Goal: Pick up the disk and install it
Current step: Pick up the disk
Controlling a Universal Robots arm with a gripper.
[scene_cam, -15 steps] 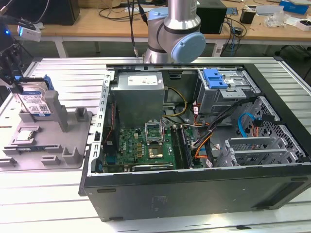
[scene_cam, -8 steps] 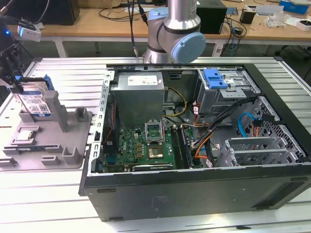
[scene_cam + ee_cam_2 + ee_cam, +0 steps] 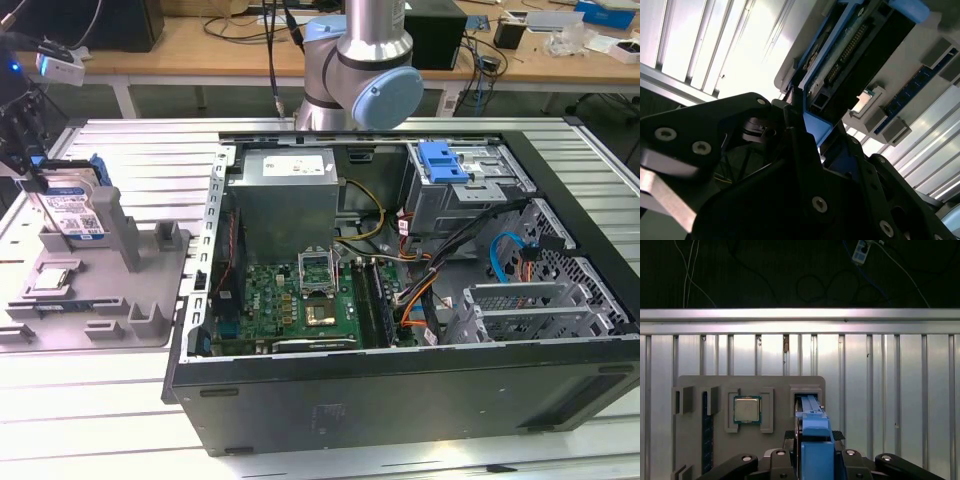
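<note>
text: none legible | disk (image 3: 78, 212) label: print perhaps too small

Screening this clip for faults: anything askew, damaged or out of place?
Nothing stands out. The disk stands on edge in its gray holder, jaws of the gripper closed on its blue bracket; the chip sits square in its recess.

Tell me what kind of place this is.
Likely a robotics lab set up for computer assembly: an open desktop computer case lies on a ribbed metal table, a robot arm stands behind it, and cluttered wooden workbenches line the back.
</note>
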